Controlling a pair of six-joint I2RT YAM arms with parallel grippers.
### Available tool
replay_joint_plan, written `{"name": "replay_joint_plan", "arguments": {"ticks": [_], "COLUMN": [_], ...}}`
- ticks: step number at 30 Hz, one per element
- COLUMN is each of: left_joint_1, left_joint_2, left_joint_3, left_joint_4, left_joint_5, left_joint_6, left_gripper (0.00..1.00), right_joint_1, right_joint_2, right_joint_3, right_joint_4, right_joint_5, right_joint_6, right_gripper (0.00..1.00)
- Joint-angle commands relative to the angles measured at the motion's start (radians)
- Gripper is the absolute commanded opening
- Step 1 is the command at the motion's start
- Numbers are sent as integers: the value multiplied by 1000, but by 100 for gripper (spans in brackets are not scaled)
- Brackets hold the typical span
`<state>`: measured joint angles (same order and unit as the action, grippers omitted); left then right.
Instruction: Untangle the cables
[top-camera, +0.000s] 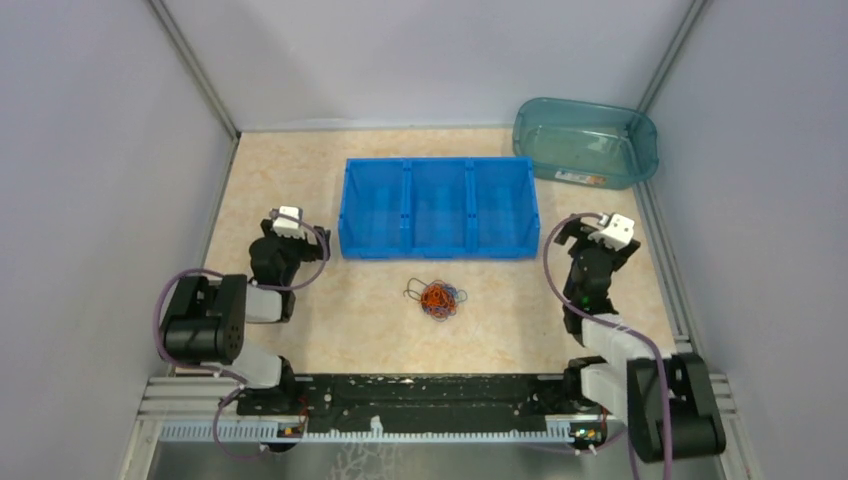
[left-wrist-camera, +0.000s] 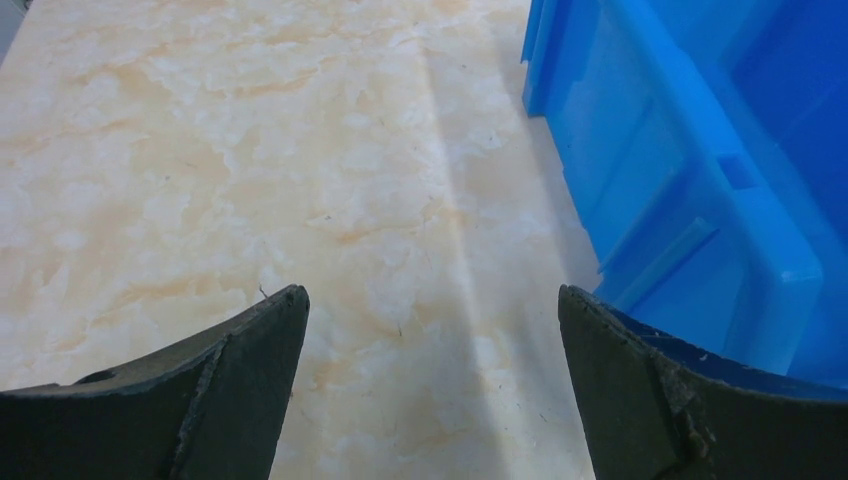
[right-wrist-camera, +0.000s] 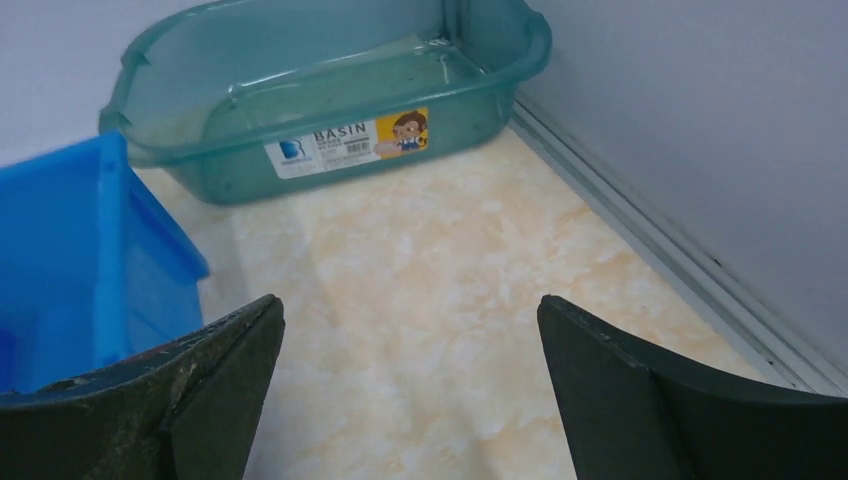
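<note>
Looking down from overhead, you had the marble-patterned table (top-camera: 330, 330) spread between grey walls (top-camera: 100, 150). Your biggest container, the blue three-compartment bin (top-camera: 437, 248), sat across the middle toward the back, and all three compartments showed only their own blue floors. Beyond its right end, in the far right corner, the translucent teal basin (top-camera: 590, 178) stood right up by the bin. A white label (right-wrist-camera: 345, 145) reading BASIN was stuck on its near wall, and you could see only its bottom through the plastic.

Your left arm (top-camera: 205, 320) was folded beside the bin's left end, and your right arm (top-camera: 600, 290) beside its right end. The left gripper (left-wrist-camera: 432, 300) had its jaws spread wide over bare tabletop, with the bin's wall just to its right, and it gripped nothing. The right gripper (right-wrist-camera: 410, 305) likewise stood spread wide and held nothing. It pointed toward the basin, with the bin's corner at its left.

The cables (top-camera: 437, 297) lay as one small tangle of orange-red, blue and black wire. They were on the table just in front of the bin's middle compartment, between the two arms and touched by neither.
</note>
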<state>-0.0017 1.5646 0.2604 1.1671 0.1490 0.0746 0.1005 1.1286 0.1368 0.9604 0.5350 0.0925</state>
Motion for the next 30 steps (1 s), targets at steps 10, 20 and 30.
{"name": "replay_joint_plan", "arguments": {"ticks": [10, 20, 30], "left_joint_1": [56, 57, 58], "left_joint_2": [-424, -491, -599], "left_joint_3": [369, 577, 544], "left_joint_4": [-999, -1718, -1777], "left_joint_5": [190, 629, 613], "left_joint_6": [155, 523, 538], "left_gripper": [100, 100, 100], "right_joint_1": [-5, 384, 603], "right_joint_2": [-364, -387, -317], "right_joint_3": [371, 443, 264], "right_joint_4": [-898, -1037, -938], "right_joint_5": [-97, -414, -528], "right_joint_6": [430, 230, 426], "right_gripper": [99, 95, 63]}}
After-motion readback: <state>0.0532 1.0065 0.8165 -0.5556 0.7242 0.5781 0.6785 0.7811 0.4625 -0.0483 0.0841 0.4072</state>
